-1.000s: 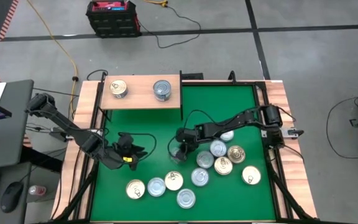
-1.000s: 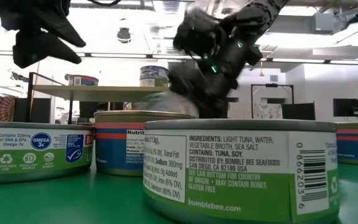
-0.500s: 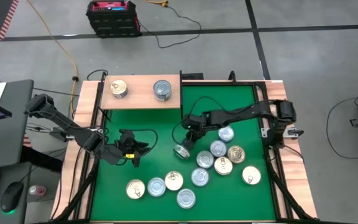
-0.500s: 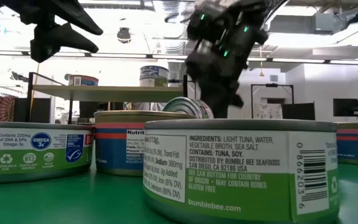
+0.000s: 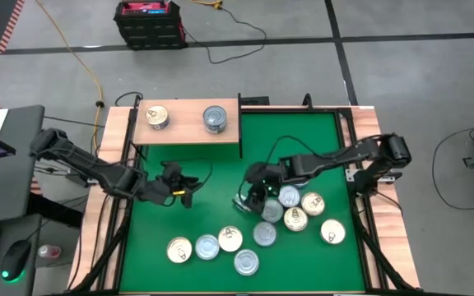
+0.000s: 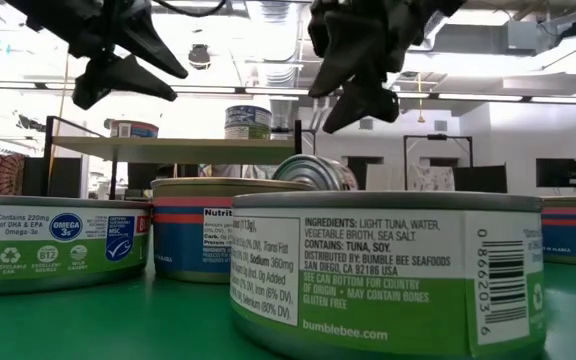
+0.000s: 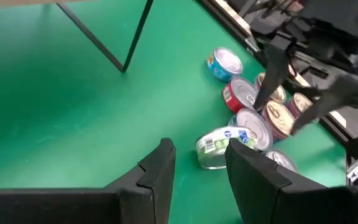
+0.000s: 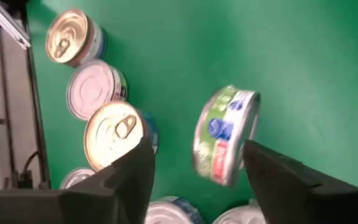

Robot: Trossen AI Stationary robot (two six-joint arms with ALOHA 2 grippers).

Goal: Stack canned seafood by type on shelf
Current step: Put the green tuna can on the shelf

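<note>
The shelf (image 5: 189,123) is a light-wood board on dark legs at the mat's far left. It carries a gold-lidded tin (image 5: 156,116) and a silver-lidded tin (image 5: 215,117). A green-labelled tin (image 5: 243,201) stands tilted on its rim on the green mat (image 5: 212,168), beside the middle cluster of tins (image 5: 293,210). My right gripper (image 8: 196,149) hangs open above this tin (image 8: 222,134), clear of it (image 6: 313,172). My left gripper (image 5: 189,191) hovers open at the mat's left, nothing between its fingers (image 7: 160,168).
Several more tins (image 5: 208,245) lie flat near the mat's front left. Large tins (image 6: 388,270) stand close before the low camera. The mat is bare between the shelf legs (image 7: 123,62) and the middle cluster. Wooden rims (image 5: 113,164) border the mat.
My right gripper has risen from the mat, opened and let go of the green-labelled tin. The tin now stands tilted on its rim beside the cluster. My left gripper has moved toward the table's far edge and a little to the right.
</note>
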